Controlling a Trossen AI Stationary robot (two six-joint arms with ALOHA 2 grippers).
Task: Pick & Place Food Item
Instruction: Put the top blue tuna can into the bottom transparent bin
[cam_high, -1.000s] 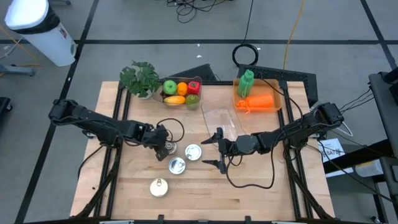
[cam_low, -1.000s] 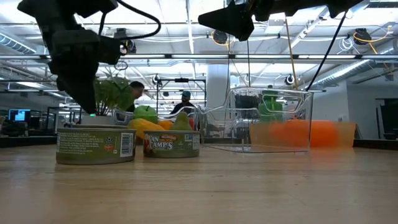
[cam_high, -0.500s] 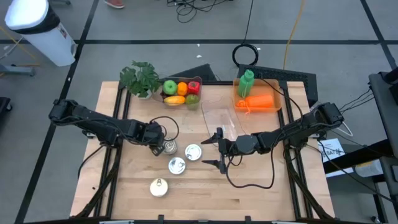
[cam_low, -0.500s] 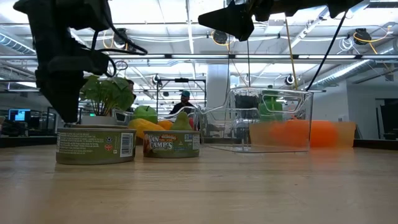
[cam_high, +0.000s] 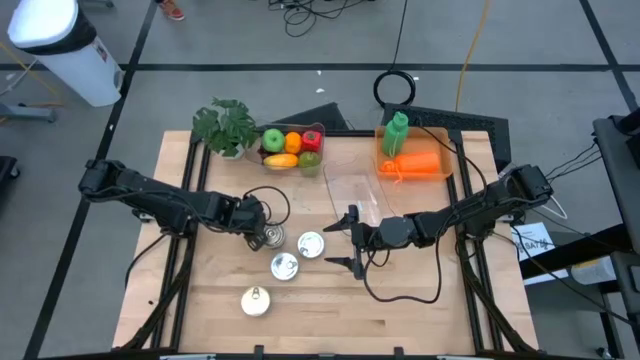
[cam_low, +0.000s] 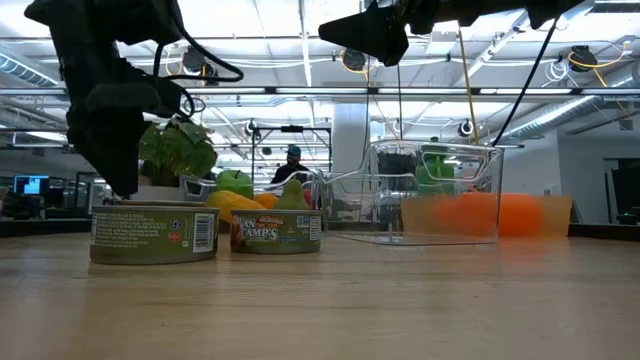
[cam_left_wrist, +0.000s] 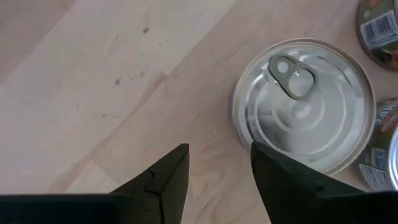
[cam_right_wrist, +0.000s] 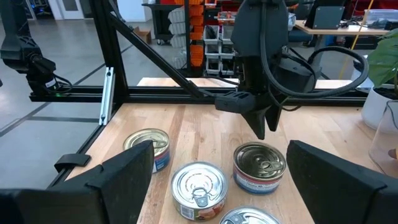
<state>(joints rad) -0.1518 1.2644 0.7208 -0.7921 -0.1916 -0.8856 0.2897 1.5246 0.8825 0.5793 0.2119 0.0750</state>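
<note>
While your left gripper (cam_high: 258, 233) is hovering with parted, empty fingers just beside one can (cam_high: 271, 238), no food is sitting yet in the clear container (cam_high: 352, 193), so I judge the task is only starting. Your right gripper (cam_high: 351, 241) is waiting wide open near it. Three other cans (cam_high: 284, 266) are lying on the table (cam_high: 420, 300).

Pale wooden counter (cam_high: 400, 300) with smooth matt planks, shiny metal can (cam_left_wrist: 305, 102) with ringed pull-tab lid, paper-labelled cans (cam_low: 153, 232), clear glossy plastic container (cam_low: 435, 192), translucent orange plastic bin (cam_high: 412, 165), matt black gripper (cam_left_wrist: 217, 180)
</note>
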